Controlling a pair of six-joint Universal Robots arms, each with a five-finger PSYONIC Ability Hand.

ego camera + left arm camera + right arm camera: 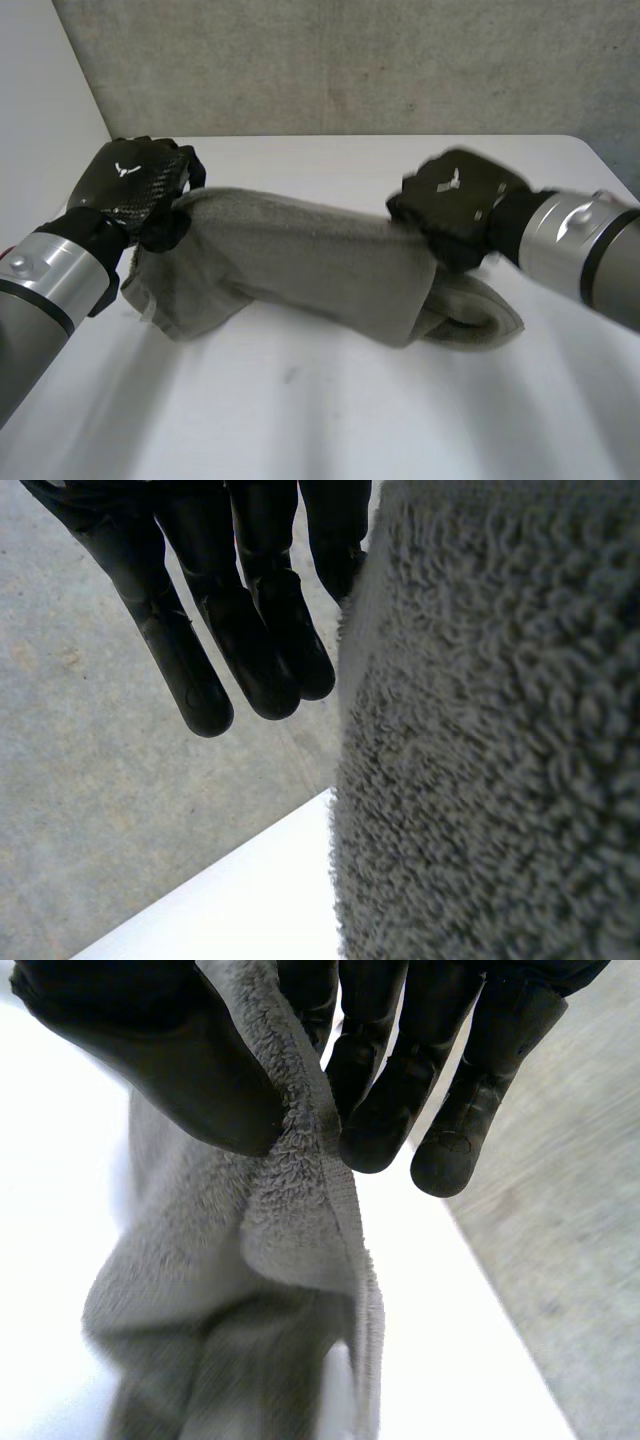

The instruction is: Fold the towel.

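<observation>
Mid-fold — left hand (130, 180) and right hand (460, 195) each pinch a raised towel (300, 255) end, which next likely needs laying over evenly.

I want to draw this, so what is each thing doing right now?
towel: bunched, lifted between both hands, lower part hanging above the table
left hand: holding up one end of the towel
right hand: pinching the other end between thumb and fingers
table: lying beneath the hanging towel

Grey towel (300, 255), white table (330, 410), black left robot hand (130, 180), black right robot hand (455, 200).
</observation>
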